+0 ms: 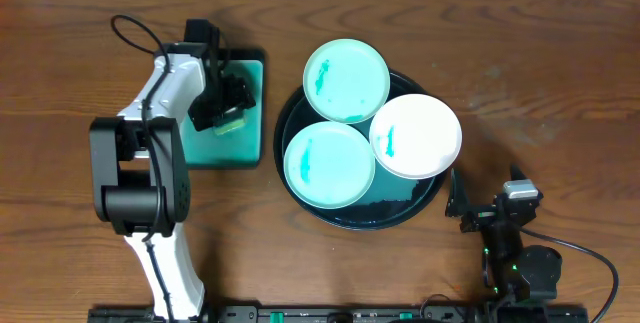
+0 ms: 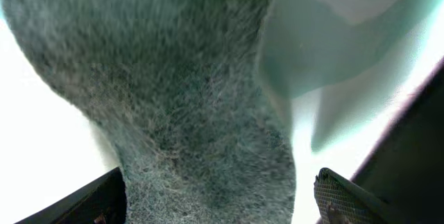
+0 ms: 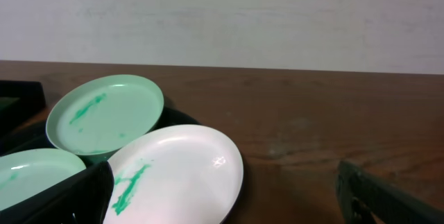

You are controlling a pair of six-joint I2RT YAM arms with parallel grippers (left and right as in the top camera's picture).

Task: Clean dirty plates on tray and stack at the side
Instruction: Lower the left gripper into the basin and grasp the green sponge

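Observation:
The round dark tray (image 1: 392,211) holds three plates: a mint plate (image 1: 346,80) at the far side, a mint plate (image 1: 329,165) at the near left and a white plate (image 1: 416,135) on the right. Each has a teal smear. My left gripper (image 1: 226,103) is down over a sponge (image 1: 233,121). In the left wrist view its fingers (image 2: 218,200) stand open on either side of the fuzzy grey-green sponge (image 2: 180,92). My right gripper (image 1: 488,208) is open and empty, right of the tray. Its view (image 3: 222,203) shows the white plate (image 3: 180,175) and the far mint plate (image 3: 107,113).
The sponge lies in a rectangular teal tray (image 1: 235,151) left of the round tray. The left arm's base (image 1: 226,314) stands at the front left. Bare wooden table (image 1: 540,73) lies to the right of the round tray.

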